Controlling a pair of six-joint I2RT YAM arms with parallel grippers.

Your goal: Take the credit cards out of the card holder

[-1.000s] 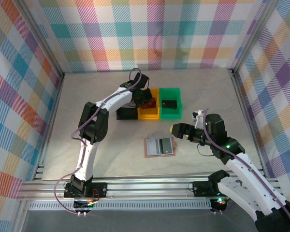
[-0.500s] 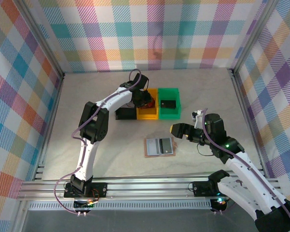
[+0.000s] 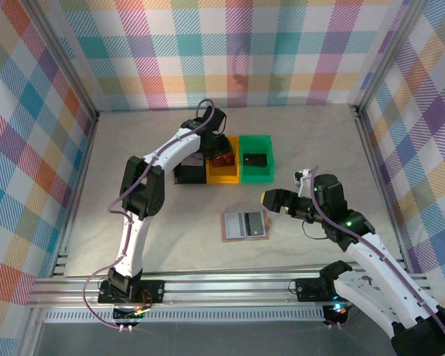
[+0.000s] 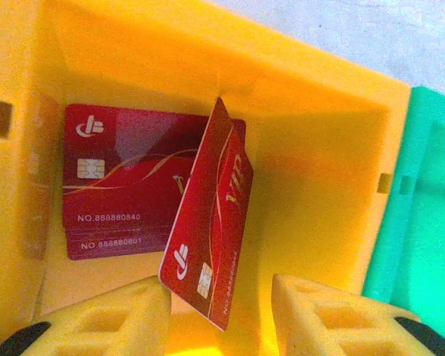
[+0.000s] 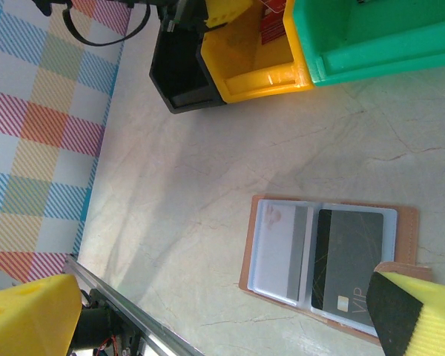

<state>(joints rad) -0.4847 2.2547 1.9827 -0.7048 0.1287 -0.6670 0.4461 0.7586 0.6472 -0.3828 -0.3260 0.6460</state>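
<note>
Item 1. Right gripper point(image 3: 271, 200): near right of the table point(image 3: 170, 222), held above the surface just to the right of the card holder. Jaws spread wide with nothing between them; in the right wrist view the yellow fingertips point(image 5: 30, 315) sit at opposite lower corners.

Item 2. Card holder point(image 3: 245, 225): tan, lying open and flat on the table, centre near, well apart from the bins. Its pale inner panels face up.

Item 3. Credit cards point(image 5: 348, 256): two are in the holder. A dark grey one with a chip fills the right pocket, and a paler grey one point(image 5: 297, 248) shows as a strip at the inner edge of the left panel.

Item 4. Bins, farther back, side by side and touching: black bin point(image 3: 187, 173), yellow bin point(image 3: 224, 175), green bin point(image 3: 257, 172). The green one holds a dark flat item point(image 3: 256, 158), too small to identify.

Item 5. Left gripper point(image 3: 219, 153): reached out over the yellow bin, pointing down into it. Its jaws are parted, with the foam fingertips point(image 4: 111, 322) well apart.

Item 6. Red cards point(image 4: 122, 196): a stack lying flat on the yellow bin's floor. One further tilted red card point(image 4: 208, 230) stands on edge, its lower corner between the parted fingertips and not clamped.
</note>
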